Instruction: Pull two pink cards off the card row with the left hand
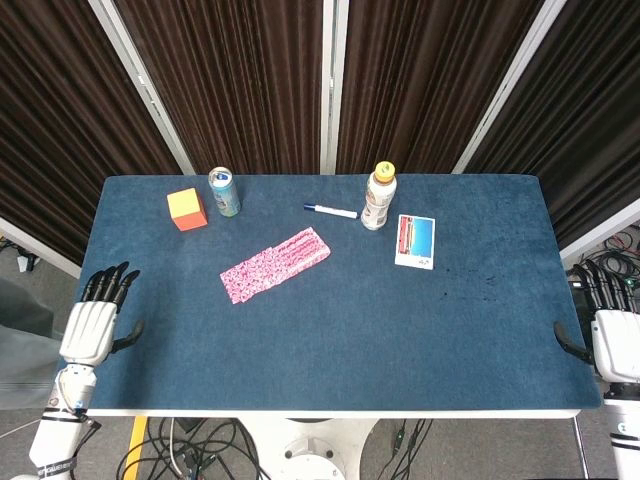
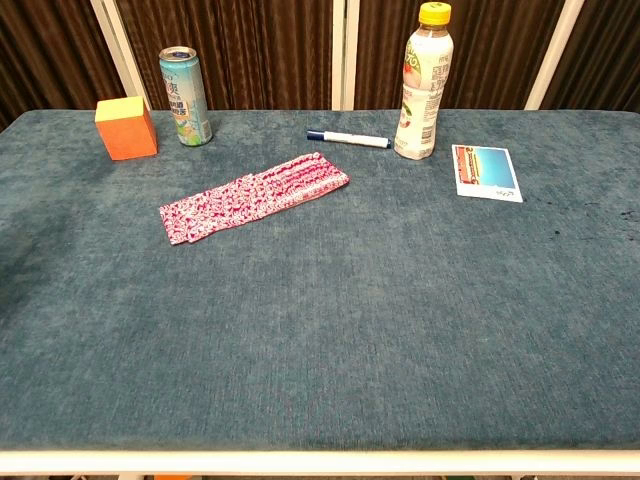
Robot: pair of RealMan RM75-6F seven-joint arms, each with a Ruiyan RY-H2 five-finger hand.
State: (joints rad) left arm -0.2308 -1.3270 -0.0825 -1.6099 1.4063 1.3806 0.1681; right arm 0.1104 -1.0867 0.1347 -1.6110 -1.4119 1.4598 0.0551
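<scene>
Head view: a blue table (image 1: 330, 340) is seen from above, with the row of pink cards (image 1: 275, 265) lying fanned out a little left of centre, its long axis running from about 8 o'clock to 2 o'clock. An orange block (image 1: 186, 209) and a drinks can (image 1: 224, 192) are set at 11 o'clock of the cards, side by side but apart. A marker pen (image 1: 330, 210), a bottle with a yellow cap (image 1: 379, 197) and a picture card (image 1: 415, 241) are placed between 1 and 3 o'clock of the row. The left hand (image 1: 95, 320) is held over the table's left edge, fingers spread and holding nothing (well apart from the cards). The right hand (image 1: 612, 335) is found at the right edge, partly cut off by the frame; its fingers are spread and nothing is gripped.
</scene>
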